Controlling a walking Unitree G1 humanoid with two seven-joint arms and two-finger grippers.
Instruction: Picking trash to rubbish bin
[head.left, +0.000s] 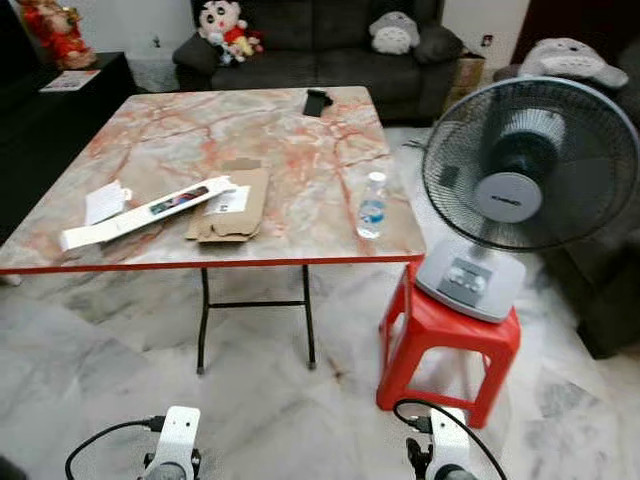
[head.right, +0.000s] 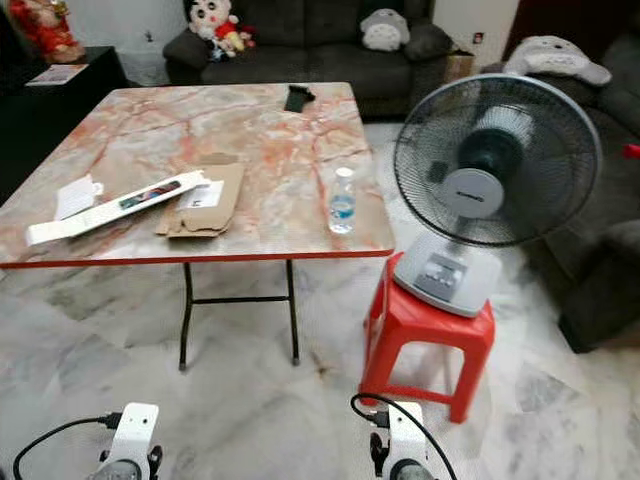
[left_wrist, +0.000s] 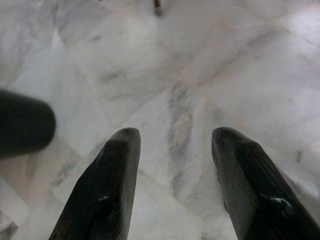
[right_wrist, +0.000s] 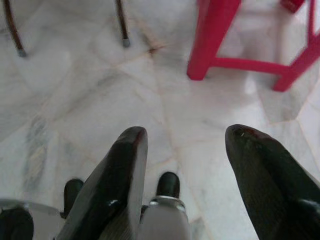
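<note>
the robot stands on the marble floor (head.left: 90, 390) a little way back from the worktop (head.left: 150, 140), a folding one with a pink marbled top and a red edge. to the right of it, near the robot, a grey fan (head.left: 520, 170) sits on a red stool (head.left: 450, 345), and a dark sofa (head.left: 310, 50) is far behind.

the trash lies on the near part of the worktop: a flattened brown cardboard (head.left: 232, 205) near the middle, a long white box (head.left: 140, 212) touching its left side, a small white paper (head.left: 103, 200) further left, and a plastic bottle (head.left: 371, 205) standing upright near the right edge. a black rubbish bin can be partly seen at the left, close to the robot.

both arms hang low. the left pincer (left_wrist: 172, 175) is spread and holds nothing, pointing at the floor; the right pincer (right_wrist: 185, 170) is also spread and empty, over the floor near the stool legs.

the step in hand seems to be the approach to the worktop. to do it well, the robot should probably walk straight to the near edge and keep left of the stool, so the fan is not knocked. the bottle looks the easiest first pick for the right pincer, held around its body. the flat cardboard and paper likely need to be slid to the edge before pinching.
</note>
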